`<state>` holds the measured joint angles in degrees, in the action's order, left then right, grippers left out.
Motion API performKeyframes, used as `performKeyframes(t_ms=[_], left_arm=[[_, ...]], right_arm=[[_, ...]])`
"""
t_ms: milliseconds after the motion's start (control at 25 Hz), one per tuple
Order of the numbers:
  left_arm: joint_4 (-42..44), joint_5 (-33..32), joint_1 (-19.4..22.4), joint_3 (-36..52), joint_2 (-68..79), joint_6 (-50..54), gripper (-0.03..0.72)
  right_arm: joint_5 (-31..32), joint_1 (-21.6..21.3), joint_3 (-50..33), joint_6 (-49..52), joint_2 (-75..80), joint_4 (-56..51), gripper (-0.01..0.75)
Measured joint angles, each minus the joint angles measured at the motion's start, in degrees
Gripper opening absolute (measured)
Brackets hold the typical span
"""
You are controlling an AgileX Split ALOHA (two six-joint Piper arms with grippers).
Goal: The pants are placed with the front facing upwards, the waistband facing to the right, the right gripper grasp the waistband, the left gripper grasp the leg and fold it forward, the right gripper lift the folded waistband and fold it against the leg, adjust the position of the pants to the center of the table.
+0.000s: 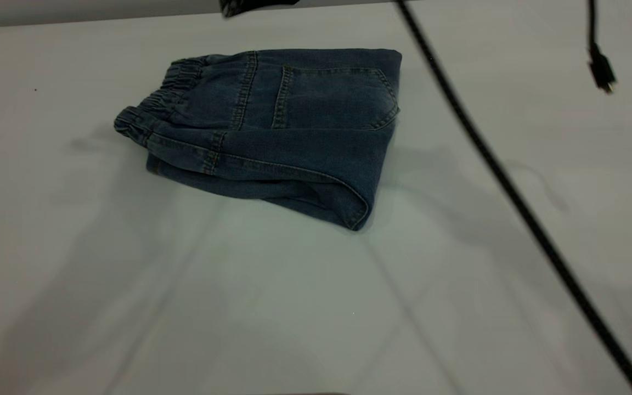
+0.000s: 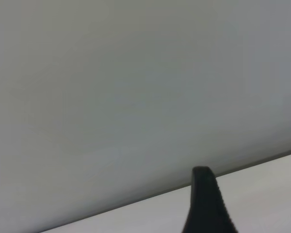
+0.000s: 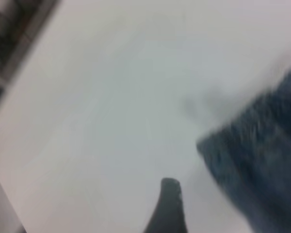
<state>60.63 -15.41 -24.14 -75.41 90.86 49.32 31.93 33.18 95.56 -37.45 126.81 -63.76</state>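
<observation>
You are looking at a broad, pale grey-white bench (image 1: pixel 129 285) that is filling nearly the whole exterior view, with faint shadows lying across its near half. Its far edge is showing as a thin dark line along the top left.

The pants (image 1: pixel 272 126) are lying folded into a compact bundle on the far middle of the bench, slightly left of centre. The back patch pocket (image 1: pixel 332 96) is facing up. The gathered waistband (image 1: pixel 157 101) is pointing toward the left, and a folded edge is forming the bundle's right side. Nothing is touching the denim.

A thick black cable (image 1: pixel 513 197) is crossing the right side diagonally, from the top centre down to the lower right corner. A second cable with a small plug (image 1: pixel 601 68) is hanging at the upper right. Wide bare surface is lying open in front of the bundle and to both sides.

In the left wrist view, one fingertip (image 2: pixel 206 201) of the left pincer is hovering over bare bench near an edge; you cannot tell how its fingers are set. In the right wrist view, one fingertip (image 3: pixel 169 206) of the right pincer is hanging above the bench just beside a corner of the pants, apart from them; its state is likewise unclear.
</observation>
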Motion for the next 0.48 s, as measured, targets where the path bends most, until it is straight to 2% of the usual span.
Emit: performKeyframes(t_ms=[160,280,360,480], left_arm=[[0.0,0.0,0.0,0.0,-0.1,0.0,0.421],[0.0,0.0,0.0,0.0,-0.1,0.0,0.421],[0.0,0.0,0.0,0.0,-0.2,0.0,0.421],[0.0,0.0,0.0,0.0,-0.2,0.0,0.421]], right_arm=[[5.7,3.6,6.6,34.6,1.7,27.3,0.517],[10.4,4.9,12.3,56.9,5.2,40.5,0.495],[11.6,5.0,15.3,66.5,7.7,43.6,0.475],[10.7,5.0,19.2,74.9,11.6,42.8,0.451]])
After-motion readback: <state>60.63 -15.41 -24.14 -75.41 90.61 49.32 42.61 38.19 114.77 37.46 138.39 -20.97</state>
